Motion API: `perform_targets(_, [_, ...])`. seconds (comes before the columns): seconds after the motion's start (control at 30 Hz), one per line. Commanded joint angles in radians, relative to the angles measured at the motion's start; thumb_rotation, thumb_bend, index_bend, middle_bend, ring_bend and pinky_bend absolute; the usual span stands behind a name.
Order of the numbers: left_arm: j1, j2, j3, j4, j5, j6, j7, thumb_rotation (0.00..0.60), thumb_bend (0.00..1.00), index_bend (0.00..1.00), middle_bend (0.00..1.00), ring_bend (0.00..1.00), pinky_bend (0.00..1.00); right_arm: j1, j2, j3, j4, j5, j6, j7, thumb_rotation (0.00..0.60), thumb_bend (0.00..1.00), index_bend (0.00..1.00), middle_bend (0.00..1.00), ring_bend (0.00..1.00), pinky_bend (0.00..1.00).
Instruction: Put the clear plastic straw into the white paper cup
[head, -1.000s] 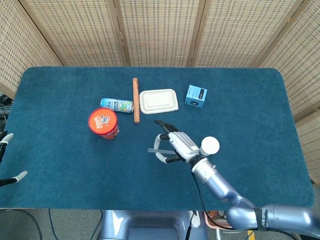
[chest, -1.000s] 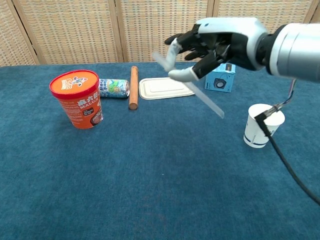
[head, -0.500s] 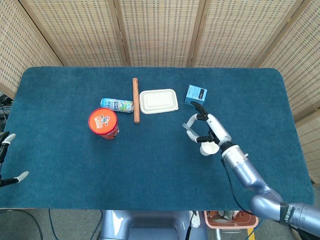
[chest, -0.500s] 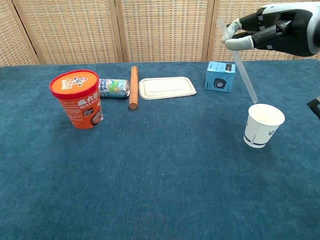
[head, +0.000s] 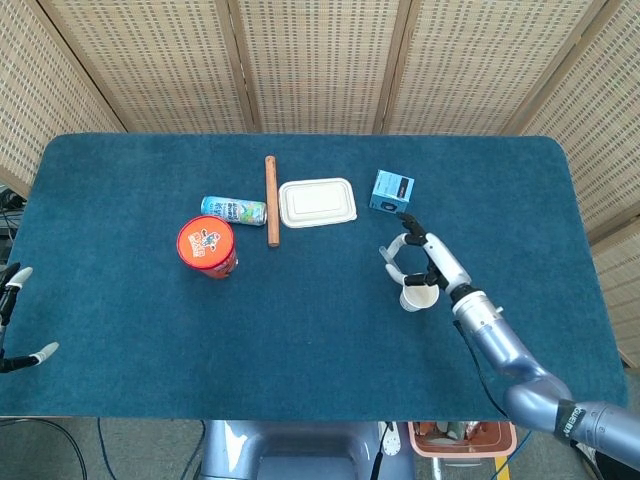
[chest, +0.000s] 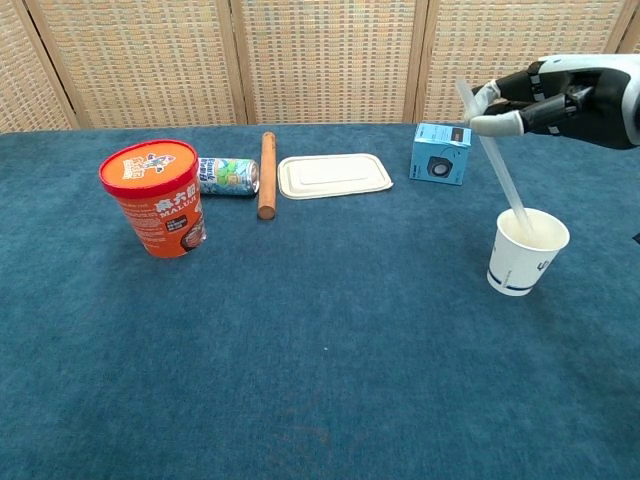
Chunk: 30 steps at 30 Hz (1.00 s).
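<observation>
**Straw tip inside the cup, right hand holding it from above**

A counter (head: 120, 330) covered in dark blue carpet-like cloth stands in front of woven wicker screens (head: 320, 60). Nearest the robot, at the counter's left edge, the left hand (head: 12, 315) shows only as a few pale fingertips held apart with nothing between them, well away from every object.

The right hand (chest: 560, 95) hovers above the white paper cup (chest: 527, 252). Its thumb and fingers pinch the upper part of the clear plastic straw (chest: 497, 165). The straw slants down from the hand, and its lower end sits inside the cup's open mouth. The cup stands upright on the cloth directly beneath the hand.

Just beyond the hand is a small blue box (head: 391, 192). Farther to the hand's left lies a flat white lidded container (head: 317, 202). Beside that, a brown wooden stick (head: 271, 200) lies pointing away from the robot. A small can (head: 234, 210) lies on its side touching the stick. An upright orange tub (head: 207, 246) with a printed lid stands near the can, farthest from the right hand.
</observation>
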Motion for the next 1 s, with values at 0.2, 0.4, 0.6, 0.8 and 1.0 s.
perform_targets(0.2, [-0.002, -0.001, -0.001, 0.0, -0.003, -0.003, 0.001, 0.6, 0.12, 0.0, 0.0, 0.0, 0.0, 0.01, -0.035, -0.015, 0.047, -0.015, -0.015, 0.022, 0.6, 0.47, 0.68, 0.0, 0.0, 0.0])
perform_targets(0.4, [-0.002, -0.001, -0.001, 0.001, -0.003, -0.005, -0.003, 0.6, 0.12, 0.0, 0.0, 0.0, 0.0, 0.014, -0.049, -0.024, 0.076, -0.016, -0.024, 0.027, 0.6, 0.47, 0.68, 0.0, 0.0, 0.0])
perform_targets(0.6, [-0.002, 0.0, 0.0, 0.001, -0.004, -0.004, -0.003, 0.6, 0.12, 0.0, 0.0, 0.0, 0.0, 0.015, -0.068, -0.036, 0.117, -0.011, -0.031, 0.028, 0.6, 0.47, 0.68, 0.0, 0.0, 0.0])
perform_targets(0.8, [-0.003, -0.002, 0.0, 0.001, -0.005, -0.008, 0.001, 0.6, 0.12, 0.0, 0.0, 0.0, 0.0, 0.012, -0.082, -0.048, 0.159, -0.038, -0.032, 0.045, 0.6, 0.37, 0.6, 0.0, 0.0, 0.0])
perform_targets(1.0, [-0.005, -0.004, 0.001, 0.001, -0.005, -0.009, 0.009, 0.6, 0.12, 0.0, 0.0, 0.0, 0.0, 0.007, -0.082, -0.064, 0.185, -0.093, -0.037, 0.083, 0.6, 0.2, 0.43, 0.0, 0.0, 0.0])
